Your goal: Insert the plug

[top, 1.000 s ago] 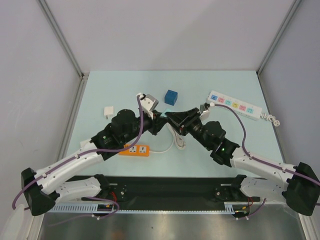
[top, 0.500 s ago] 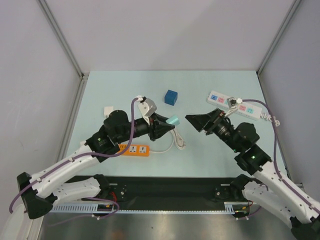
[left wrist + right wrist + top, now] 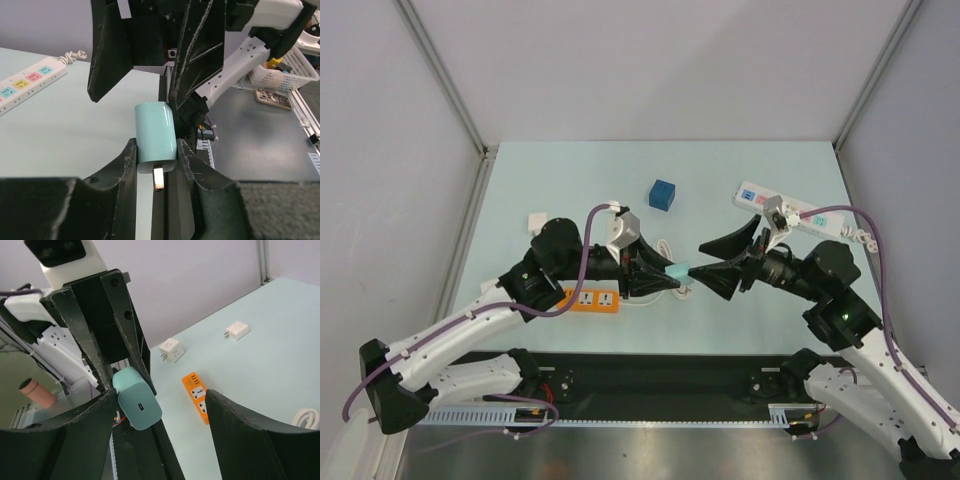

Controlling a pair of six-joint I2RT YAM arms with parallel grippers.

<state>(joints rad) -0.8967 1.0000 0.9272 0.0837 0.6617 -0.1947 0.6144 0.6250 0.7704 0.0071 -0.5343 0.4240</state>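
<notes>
A small blue cube lies alone on the table at the back centre, away from both grippers. My left gripper [image 3: 672, 273] is shut on the teal plug [image 3: 677, 271] with a metal prong, held above the table. It shows in the left wrist view [image 3: 155, 130] and in the right wrist view [image 3: 136, 399]. My right gripper [image 3: 698, 259] is open and faces the left one. In the right wrist view the plug's end sits between its wide jaws, close to the left finger [image 3: 75, 435]. The white power strip [image 3: 790, 212] lies at the back right.
An orange power strip [image 3: 588, 298] lies under the left arm, with a white cable [image 3: 665, 250] coiled beside it. A small white square block [image 3: 537, 221] sits at the left. A white cube adapter [image 3: 171, 349] lies near the orange strip. Grey walls enclose the table.
My left gripper has carried the teal plug right and nearer. My right gripper has moved right and nearer too, and its open jaws now meet the plug.
</notes>
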